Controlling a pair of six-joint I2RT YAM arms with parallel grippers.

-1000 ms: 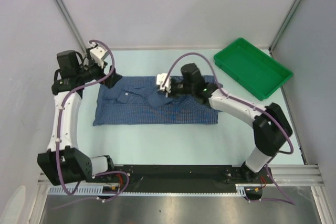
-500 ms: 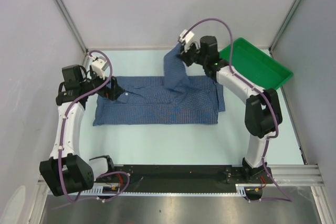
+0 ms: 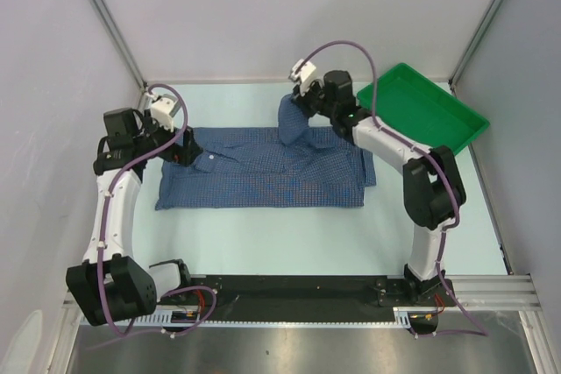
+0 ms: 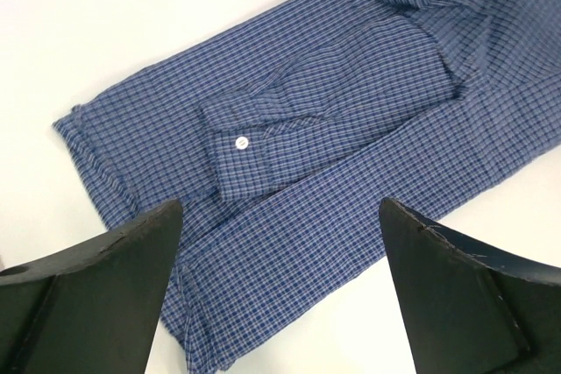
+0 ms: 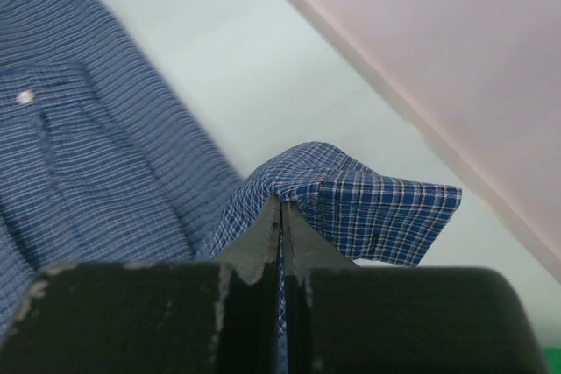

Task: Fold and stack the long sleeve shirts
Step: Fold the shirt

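Observation:
The blue checked long sleeve shirt [image 3: 263, 177] lies spread across the middle of the table. My right gripper [image 3: 298, 104] is shut on the end of a sleeve [image 5: 368, 203] and holds it lifted above the shirt's far edge. In the right wrist view the cuff hangs folded over the closed fingertips [image 5: 267, 221]. My left gripper [image 3: 187, 148] is open and empty, hovering above the shirt's left part. The left wrist view shows the other folded sleeve with its cuff and white button [image 4: 238, 141] between the spread fingers [image 4: 96, 295].
A green plastic tray [image 3: 421, 113] sits at the far right corner of the table. Grey walls enclose the table on the left, back and right. The near edge carries a black rail [image 3: 298, 291] with both arm bases.
My right gripper took hold of a sleeve at the shirt's middle, lifted it toward the far edge, and has now drawn back slightly. My left gripper moved a little down over the shirt's left end.

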